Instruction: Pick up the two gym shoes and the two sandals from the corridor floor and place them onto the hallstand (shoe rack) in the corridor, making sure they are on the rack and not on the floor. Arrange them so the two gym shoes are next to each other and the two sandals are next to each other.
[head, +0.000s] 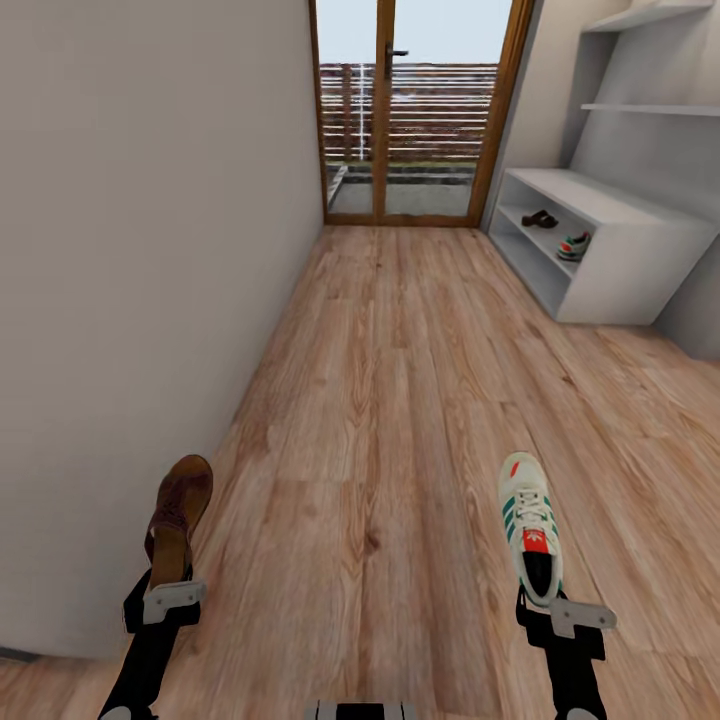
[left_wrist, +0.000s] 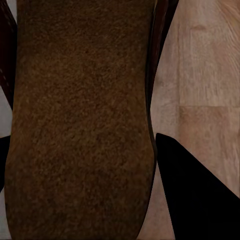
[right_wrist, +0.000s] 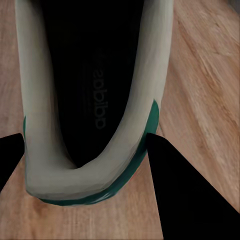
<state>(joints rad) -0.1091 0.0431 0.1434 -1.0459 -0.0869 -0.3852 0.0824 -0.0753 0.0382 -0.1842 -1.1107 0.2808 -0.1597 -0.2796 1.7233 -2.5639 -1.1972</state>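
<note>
Head view has me mid-carry: left gripper (head: 172, 590) clamped on a sandal (head: 178, 512), right gripper (head: 553, 607) clamped on a sneaker (head: 530, 530), so next I'd roll to the rack (head: 640, 250) at 1 o'clock, where the other sandal (head: 540, 218) and sneaker (head: 573, 245) sit.

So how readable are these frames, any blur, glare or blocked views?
Head view: evenly lit and sharp nearby; the shoes on the hallstand are small and soft. Left wrist view: sandal too close, soft. Right wrist view: gym shoe opening very dark.
</note>
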